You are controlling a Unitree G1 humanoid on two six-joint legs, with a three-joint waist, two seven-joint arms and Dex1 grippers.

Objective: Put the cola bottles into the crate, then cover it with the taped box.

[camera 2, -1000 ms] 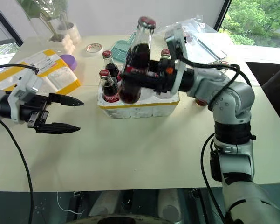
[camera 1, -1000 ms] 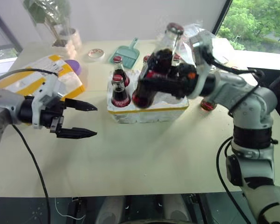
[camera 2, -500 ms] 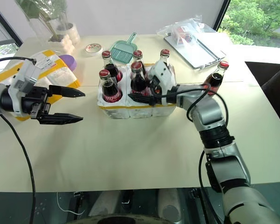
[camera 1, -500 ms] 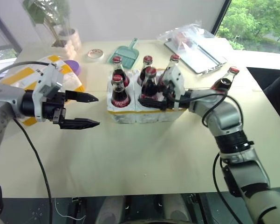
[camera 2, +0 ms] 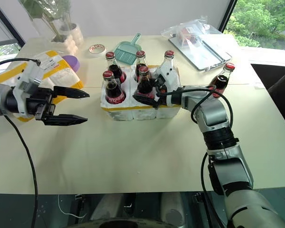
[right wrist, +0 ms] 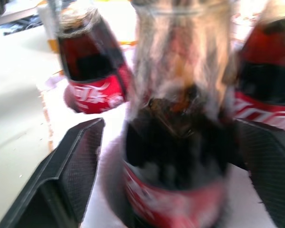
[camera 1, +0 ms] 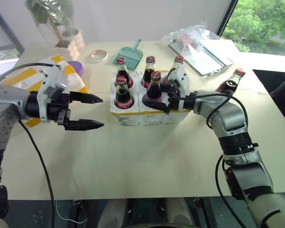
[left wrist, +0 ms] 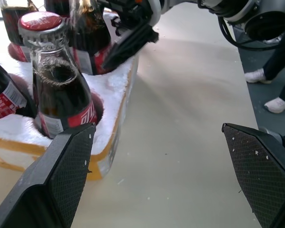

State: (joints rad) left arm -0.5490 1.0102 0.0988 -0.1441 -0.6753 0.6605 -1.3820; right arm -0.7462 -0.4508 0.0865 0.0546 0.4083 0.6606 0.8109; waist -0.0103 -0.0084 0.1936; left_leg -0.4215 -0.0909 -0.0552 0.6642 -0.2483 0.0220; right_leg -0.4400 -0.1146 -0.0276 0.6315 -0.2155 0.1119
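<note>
The white foam crate (camera 1: pixel 133 115) with a yellow rim band stands mid-table. Several cola bottles stand in its wells, among them the front-left one (camera 1: pixel 123 92) and the front-middle one (camera 1: pixel 155 84). Another cola bottle (camera 1: pixel 230 83) stands on the table to the crate's right. My right gripper (camera 1: pixel 154 102) reaches in from the right, open, its fingers (right wrist: pixel 66 175) standing apart on either side of the front-middle bottle (right wrist: pixel 175 142). My left gripper (camera 1: pixel 97 112) hovers open to the left of the crate with nothing between its fingers. The taped box (camera 1: pixel 19 78) lies behind my left arm.
Behind the crate lie a green dustpan (camera 1: pixel 130 53), a small round dish (camera 1: pixel 97 55) and a purple lid (camera 1: pixel 76 67). A clear plastic bag over a tray (camera 1: pixel 199 42) sits at the back right. A potted plant (camera 1: pixel 66 35) stands at the back left.
My right gripper came down with the bottle it held high over the crate. That bottle now stands in the front-middle well and the fingers have parted. The left arm kept still.
</note>
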